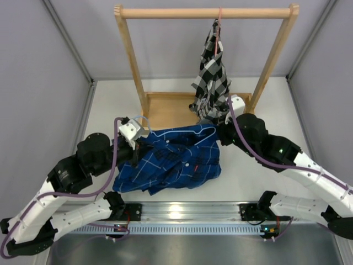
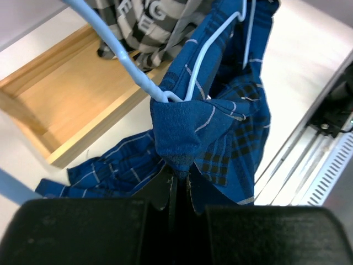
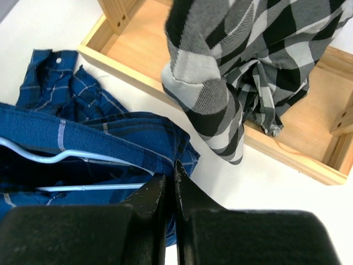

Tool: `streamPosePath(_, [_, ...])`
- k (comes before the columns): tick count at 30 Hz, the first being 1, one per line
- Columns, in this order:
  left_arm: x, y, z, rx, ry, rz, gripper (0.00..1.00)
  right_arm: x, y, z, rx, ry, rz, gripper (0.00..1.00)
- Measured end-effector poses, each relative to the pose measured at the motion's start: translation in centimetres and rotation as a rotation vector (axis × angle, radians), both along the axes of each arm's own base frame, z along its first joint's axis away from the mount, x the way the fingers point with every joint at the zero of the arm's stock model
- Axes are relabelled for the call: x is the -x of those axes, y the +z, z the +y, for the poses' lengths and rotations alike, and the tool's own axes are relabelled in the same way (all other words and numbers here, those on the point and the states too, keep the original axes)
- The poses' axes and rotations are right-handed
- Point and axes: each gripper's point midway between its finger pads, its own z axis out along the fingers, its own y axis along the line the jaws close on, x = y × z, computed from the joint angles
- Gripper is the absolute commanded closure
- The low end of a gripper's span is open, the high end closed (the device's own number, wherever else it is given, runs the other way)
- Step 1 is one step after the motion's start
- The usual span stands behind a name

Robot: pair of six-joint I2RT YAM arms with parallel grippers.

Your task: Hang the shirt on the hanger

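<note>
Pinches a fold of shirt in the left tool, just where the hanger enters the cloth; clenches the right tool at the shirt's far edge, on cloth or not cannot tell. Hangs bunched above the table before the rack, hanger wire partly inside. Seems about midway: yet to seat both shoulders and hook onto the rack.

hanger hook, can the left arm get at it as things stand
Probably not yet: the left gripper is shut on a fold of the shirt, so it would have to let go first. The hook itself lies bare just ahead of it, with nothing over it.
</note>
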Motion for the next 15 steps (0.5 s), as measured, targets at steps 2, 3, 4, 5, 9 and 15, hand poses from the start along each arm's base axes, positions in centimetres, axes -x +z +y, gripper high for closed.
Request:
streamPosePath(2, [-0.4,-0.2,0.5,-0.026,0.033,-0.002,1.0,-0.1,0.1,0.4,0.01,0.01,0.009,1.0])
streamPosePath(3, [-0.6,-0.3,0.7,-0.034,0.047,-0.004,1.0,-0.2,0.2,0.6,0.014,0.015,0.014,1.0])
streamPosePath(4, [-0.8,-0.3,1.0,-0.044,0.062,-0.006,1.0,-0.3,0.5,0.8,0.013,0.023,0.02,1.0])
streamPosePath(5, [-0.9,-0.3,1.2,-0.049,0.073,-0.009,1.0,-0.4,0.7,1.1,0.01,0.031,0.023,1.0])
streamPosePath(9, [-1.0,0.2,1.8,-0.061,0.091,-0.017,1.0,-0.2,0.6,2.4,-0.007,0.097,0.056,1.0])
streamPosePath(15, [0.6,1.4,1.7,-0.045,0.014,-0.009,1.0,-0.5,-1.4,4.2,0.007,0.141,0.128,1.0])
